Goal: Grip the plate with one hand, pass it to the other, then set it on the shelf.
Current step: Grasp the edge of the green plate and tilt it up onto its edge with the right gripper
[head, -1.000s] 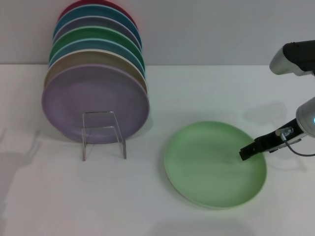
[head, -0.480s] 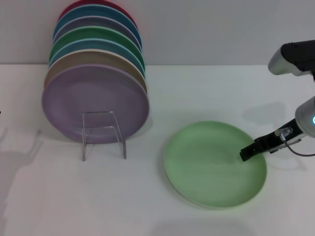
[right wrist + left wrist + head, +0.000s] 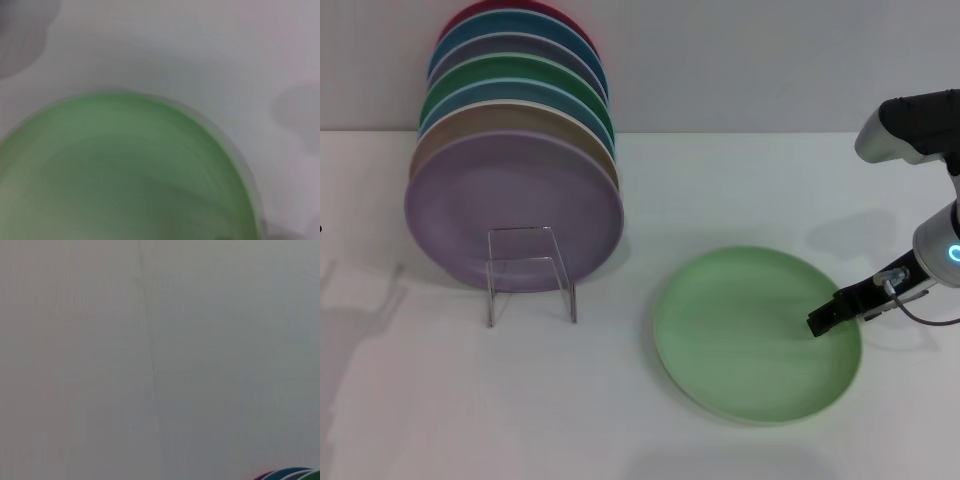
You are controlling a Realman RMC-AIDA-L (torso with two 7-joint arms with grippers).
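— Where was the plate [image 3: 750, 335]?

— Flat on the white table [image 3: 740, 180], well to the right of the shelf [image 3: 530, 272] and apart from it. It was the light mint-green one, lying alone. The right wrist view showed it too [image 3: 115, 170], filling the lower part of that picture with bare table beyond its rim.

— And the right gripper [image 3: 817, 319]?

— Its slim black tip reached in from the right and sat over the plate's right-hand part, just inside the rim. The small metal fitting and thin cable [image 3: 920, 318] trailed back toward the arm at the picture's edge. Whether the tip actually touched the plate I could not tell, but its fingers were apart (though only one dark end showed in the head view).

— The left gripper?

— Not visible anywhere. Its wrist camera looked at a plain grey wall [image 3: 150, 340], with only a sliver of coloured plate edges [image 3: 287, 474] at one corner.

— What stood on the shelf?

— A row of plates on edge, the lilac plate [image 3: 513, 210] in front, then tan, green, blue and a red one at the back. The metal wire upright frame stood before the lilac one, much narrower than it.
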